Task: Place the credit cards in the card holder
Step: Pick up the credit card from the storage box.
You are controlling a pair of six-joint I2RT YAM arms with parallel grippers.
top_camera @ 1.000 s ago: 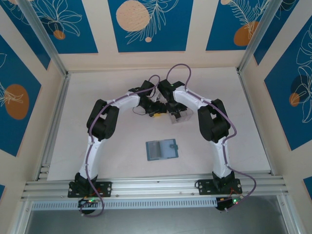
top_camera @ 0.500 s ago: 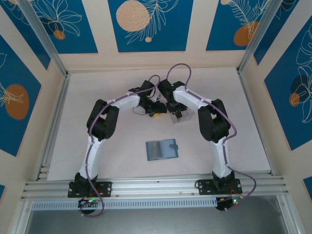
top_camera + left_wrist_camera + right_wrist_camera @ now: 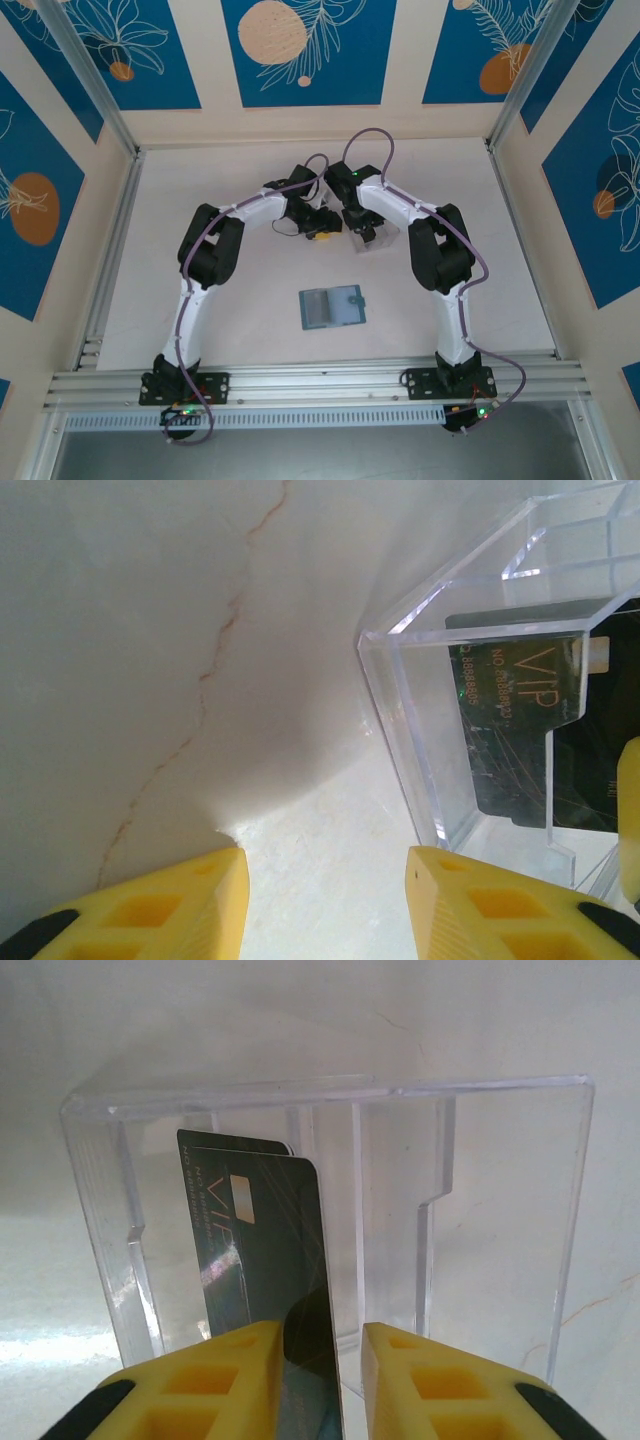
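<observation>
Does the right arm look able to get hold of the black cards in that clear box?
Probably yes: the right hand has a finger either side of the front card, whose edge pokes out of the clear box, with nothing else between them.

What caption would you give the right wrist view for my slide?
Right gripper open around a black VIP credit card standing in the clear plastic box.
</observation>
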